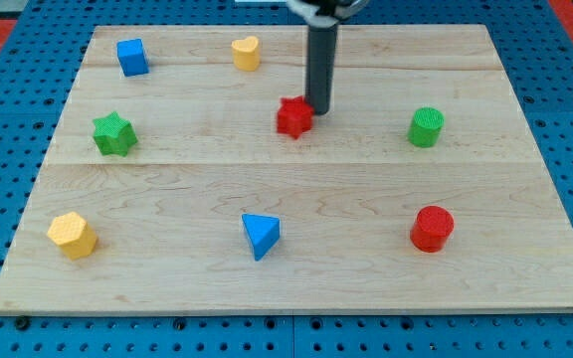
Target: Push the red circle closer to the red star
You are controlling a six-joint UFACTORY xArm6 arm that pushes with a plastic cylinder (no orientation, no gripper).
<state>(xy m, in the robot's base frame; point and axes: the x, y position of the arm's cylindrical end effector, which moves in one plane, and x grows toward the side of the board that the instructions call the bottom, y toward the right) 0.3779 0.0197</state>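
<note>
The red circle sits on the wooden board at the lower right. The red star sits near the board's middle, toward the top. My tip rests on the board just right of the red star, touching or nearly touching its upper right side. The rod rises straight up from there to the view's top edge. The red circle lies far down and to the right of my tip.
A blue cube and a yellow heart-like block lie at the top left. A green star is at the left, a green cylinder at the right. A yellow hexagon and a blue triangle lie along the bottom.
</note>
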